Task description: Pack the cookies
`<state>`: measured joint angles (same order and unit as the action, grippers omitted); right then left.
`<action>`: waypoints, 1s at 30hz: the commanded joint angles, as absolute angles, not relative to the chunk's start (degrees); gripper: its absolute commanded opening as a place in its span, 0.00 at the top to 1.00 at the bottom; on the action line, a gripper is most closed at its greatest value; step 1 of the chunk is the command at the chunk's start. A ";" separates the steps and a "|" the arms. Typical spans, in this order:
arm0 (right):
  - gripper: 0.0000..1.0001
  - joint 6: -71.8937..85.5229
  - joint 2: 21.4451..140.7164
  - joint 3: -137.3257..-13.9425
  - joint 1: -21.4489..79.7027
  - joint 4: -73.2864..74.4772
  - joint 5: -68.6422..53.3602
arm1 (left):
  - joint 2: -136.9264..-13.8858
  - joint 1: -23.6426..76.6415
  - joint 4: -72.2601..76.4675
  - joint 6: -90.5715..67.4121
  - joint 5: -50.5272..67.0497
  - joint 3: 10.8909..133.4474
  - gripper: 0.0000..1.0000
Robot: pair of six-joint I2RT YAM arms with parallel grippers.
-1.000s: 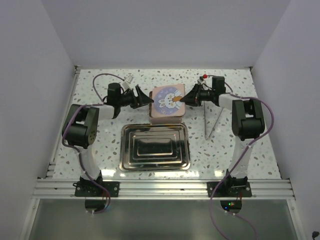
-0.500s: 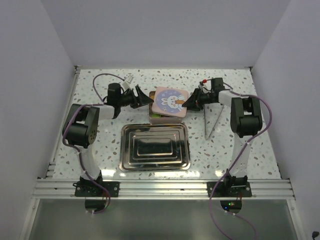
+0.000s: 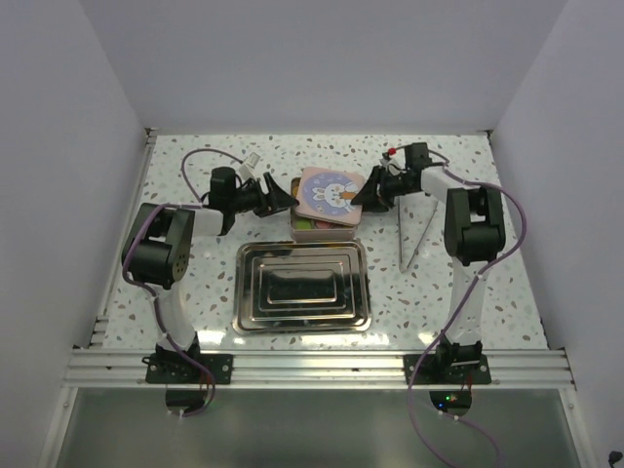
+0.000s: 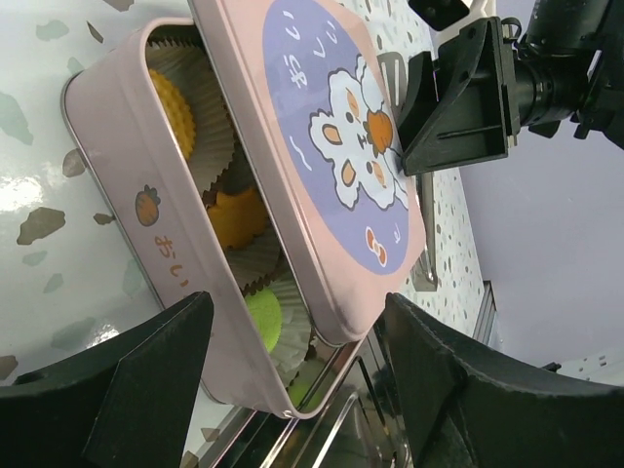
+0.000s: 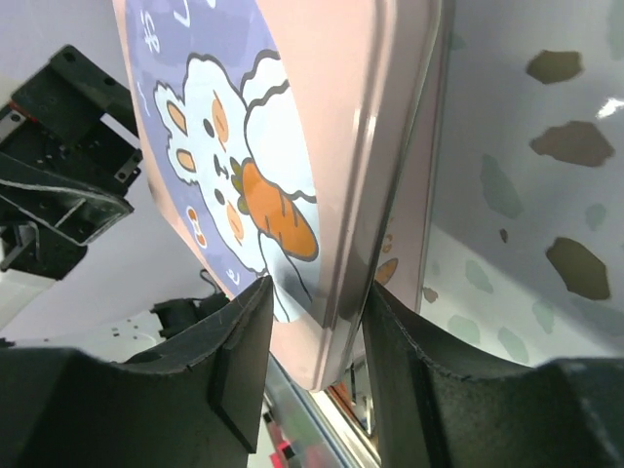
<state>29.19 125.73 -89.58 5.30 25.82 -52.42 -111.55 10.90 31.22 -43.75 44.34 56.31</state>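
A pink tin box [image 3: 325,230] stands behind the steel tray. Its rabbit-print lid [image 3: 329,193] is tilted up over it. My right gripper [image 3: 365,194] is opening at the lid's right rim; in the right wrist view its fingers [image 5: 244,361] straddle the lid's edge. In the left wrist view the box [image 4: 136,214] lies open under the lid [image 4: 322,146]. Orange cookies [image 4: 234,216] and a green cookie [image 4: 261,320] sit in white paper cups inside. My left gripper [image 3: 289,198] is open at the box's left end, its jaws wide either side of the box corner [image 4: 302,390].
A stepped steel tray [image 3: 302,286] lies in front of the box, near the arm bases. A thin metal stand [image 3: 414,239] leans to the right of the box, under the right arm. White walls close in the table on three sides.
The lid covered the box a second ago. My right gripper has come down and opened a little, uncovering the box's front. The left gripper has barely moved.
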 commanded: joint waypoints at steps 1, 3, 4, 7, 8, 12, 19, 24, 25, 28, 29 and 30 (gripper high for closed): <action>0.55 24.97 127.17 -93.25 7.20 30.67 -50.19 | -110.83 10.37 34.80 -42.54 45.00 56.25 0.24; 0.52 24.00 127.62 -94.30 8.17 32.08 -49.48 | -111.01 10.37 35.59 -43.06 45.44 56.16 0.24; 0.52 23.82 127.97 -94.48 8.87 32.60 -49.31 | -111.27 10.37 35.86 -43.24 45.61 56.08 0.24; 0.51 21.80 128.41 -95.89 10.54 35.32 -47.47 | -111.97 10.37 36.47 -43.68 45.88 56.25 0.24; 0.51 21.45 128.67 -96.32 10.98 35.77 -47.11 | -112.06 10.37 36.82 -43.77 46.05 56.34 0.24; 0.50 19.26 129.11 -97.12 12.57 37.96 -45.36 | -112.68 10.46 36.74 -43.86 46.32 56.86 0.24; 0.51 17.23 129.73 -96.86 14.85 39.55 -44.56 | -113.03 10.37 34.72 -41.92 46.23 56.60 0.24; 0.50 16.88 129.99 -96.94 16.43 39.38 -45.97 | -113.03 10.37 34.37 -41.49 46.32 56.60 0.24; 0.50 16.79 130.08 -97.03 16.70 39.46 -46.14 | -113.03 10.37 34.02 -41.31 46.32 56.69 0.24; 0.49 16.26 129.64 -96.94 18.10 39.73 -46.32 | -112.94 10.37 33.23 -40.52 46.41 56.60 0.24; 0.48 16.17 129.55 -96.94 18.45 39.81 -45.97 | -112.94 10.37 33.14 -40.34 46.49 56.69 0.24; 0.48 16.00 129.46 -96.94 19.24 39.99 -45.88 | -112.85 10.37 32.96 -40.17 46.49 56.60 0.24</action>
